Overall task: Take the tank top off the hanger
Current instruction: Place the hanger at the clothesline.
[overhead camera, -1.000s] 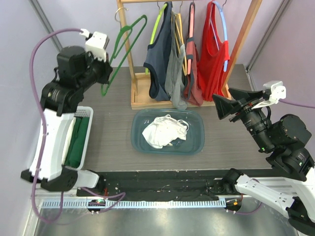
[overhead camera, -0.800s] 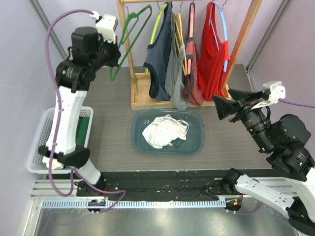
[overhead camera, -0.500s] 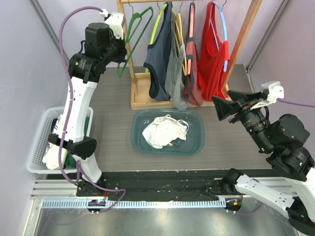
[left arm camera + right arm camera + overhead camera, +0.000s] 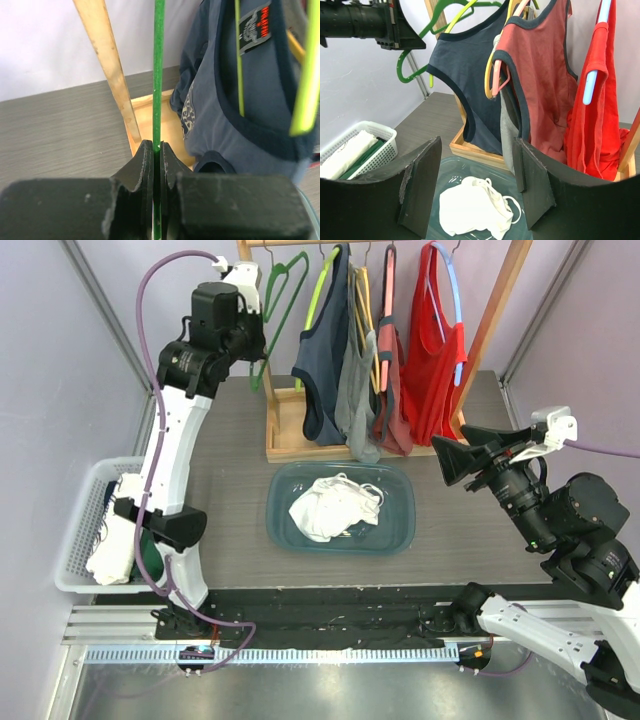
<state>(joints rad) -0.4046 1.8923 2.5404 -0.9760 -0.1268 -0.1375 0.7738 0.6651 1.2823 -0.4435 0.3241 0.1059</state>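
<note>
while l tool (image 4: 156, 148) clamps green hanger (image 4: 159, 75), tank top (image 4: 325, 508) lies in tub (image 4: 402, 530) well away; r tool (image 4: 477, 170) unclenched.

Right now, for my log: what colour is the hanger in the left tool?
The hanger is green; clearest in left wrist view.

On the wooden rack (image 4: 283, 435) hang a navy tank top (image 4: 325, 370), a grey tank top (image 4: 358, 405), a navy-trimmed brick-red tank top (image 4: 390, 390) and a red tank top (image 4: 435, 350), left of it a green hanger (image 4: 158, 75), before it a white garment (image 4: 330, 508) in a blue tub (image 4: 400, 530).
</note>
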